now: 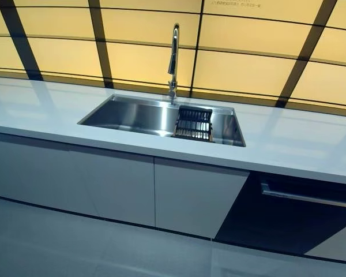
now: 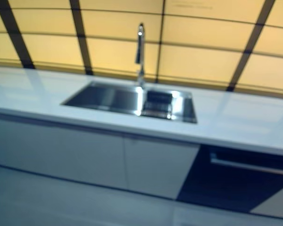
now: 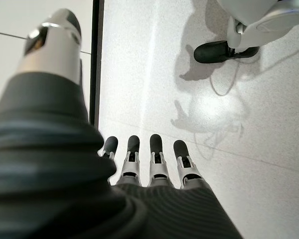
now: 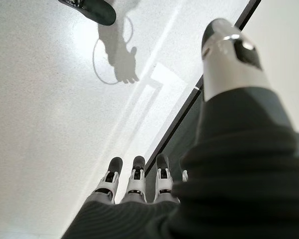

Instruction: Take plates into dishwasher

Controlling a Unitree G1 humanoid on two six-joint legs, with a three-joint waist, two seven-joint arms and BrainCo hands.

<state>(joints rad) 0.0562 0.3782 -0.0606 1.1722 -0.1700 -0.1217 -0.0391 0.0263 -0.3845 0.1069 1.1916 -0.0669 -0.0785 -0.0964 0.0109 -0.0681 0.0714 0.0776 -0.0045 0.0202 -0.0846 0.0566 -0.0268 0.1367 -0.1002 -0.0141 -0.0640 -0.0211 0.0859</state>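
A steel sink point(image 1: 132, 115) is set in the white counter point(image 1: 300, 144), with a black dish rack point(image 1: 193, 123) in its right part and a tall faucet point(image 1: 173, 57) behind. No plate shows in any view. The dark dishwasher front point(image 1: 288, 216) with a long bar handle point(image 1: 308, 197) sits under the counter at the right, door closed. My left hand point(image 3: 149, 164) hangs over the pale floor, fingers straight, holding nothing. My right hand point(image 4: 134, 184) also hangs over the floor, fingers straight and empty. Neither hand shows in the eye views.
White cabinet doors point(image 1: 121, 187) run under the counter left of the dishwasher. A yellow panelled wall with dark strips point(image 1: 242, 63) backs the counter. Grey floor point(image 1: 75, 248) lies before the cabinets.
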